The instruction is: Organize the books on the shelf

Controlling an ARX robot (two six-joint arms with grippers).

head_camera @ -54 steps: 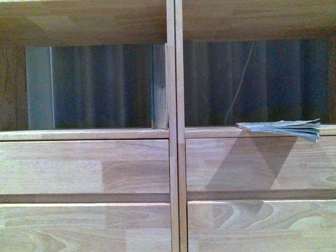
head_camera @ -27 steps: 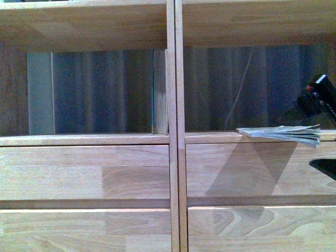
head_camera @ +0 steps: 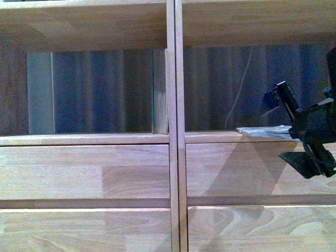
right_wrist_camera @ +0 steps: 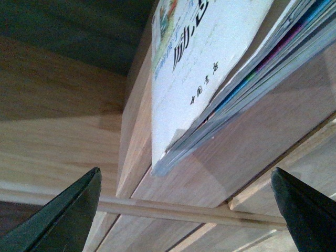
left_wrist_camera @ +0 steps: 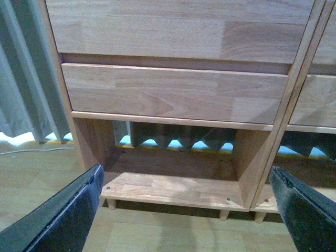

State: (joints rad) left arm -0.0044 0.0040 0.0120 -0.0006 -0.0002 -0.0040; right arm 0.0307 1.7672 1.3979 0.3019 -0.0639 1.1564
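Tall book [head_camera: 159, 92] stands; small book [head_camera: 265, 131] lies flat.
Right gripper [head_camera: 282, 126], spread wide, is at the small book, grasping nothing.

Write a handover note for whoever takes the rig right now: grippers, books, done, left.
Left gripper: open, empty, facing the shelf at its bottom compartment.
Right gripper: open, one jaw above and one below the flat book, not closed on it.
Flat book: lies on the right compartment's ledge, overhanging its front edge.
Teal-edged book: upright in the left compartment against the divider; looks placed.
Left to do: grip the flat book, then probably stand it upright on the shelf.
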